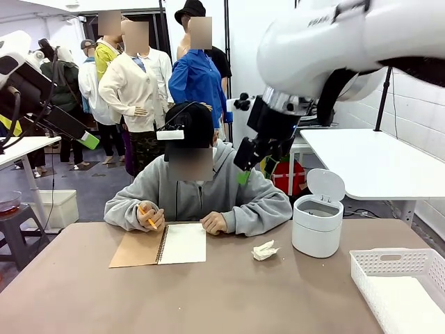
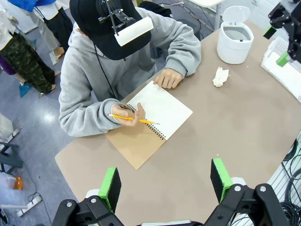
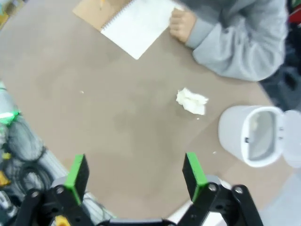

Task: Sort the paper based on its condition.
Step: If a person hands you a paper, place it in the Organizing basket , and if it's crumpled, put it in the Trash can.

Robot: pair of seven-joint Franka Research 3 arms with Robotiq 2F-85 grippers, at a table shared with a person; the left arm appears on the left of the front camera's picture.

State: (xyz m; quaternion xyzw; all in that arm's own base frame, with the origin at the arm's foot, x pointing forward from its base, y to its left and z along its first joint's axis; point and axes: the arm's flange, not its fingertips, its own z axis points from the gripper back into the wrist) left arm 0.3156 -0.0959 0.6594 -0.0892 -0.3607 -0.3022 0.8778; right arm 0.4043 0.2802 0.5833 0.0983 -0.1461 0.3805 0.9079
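A crumpled white paper [image 1: 264, 250] lies on the brown table, between an open spiral notebook [image 1: 158, 245] and a white bin [image 1: 318, 223]. It shows too in the left wrist view, paper [image 2: 220, 76], and in the right wrist view, paper [image 3: 191, 101]. The person holds a yellow pencil [image 2: 134, 119] over the notebook's blank page and rests the other hand [image 3: 181, 26] at its corner. My right gripper [image 3: 135, 173] hangs open high above the table, well short of the crumpled paper. My left gripper [image 2: 165, 184] is also open and raised, far to the left of the notebook [image 2: 150, 122].
The white bin [image 2: 234, 35] stands with its lid flipped up, right of the crumpled paper. A white lattice basket [image 1: 400, 278] sits at the table's front right corner. The person's arms lean on the far edge. Bare table lies in front of the notebook.
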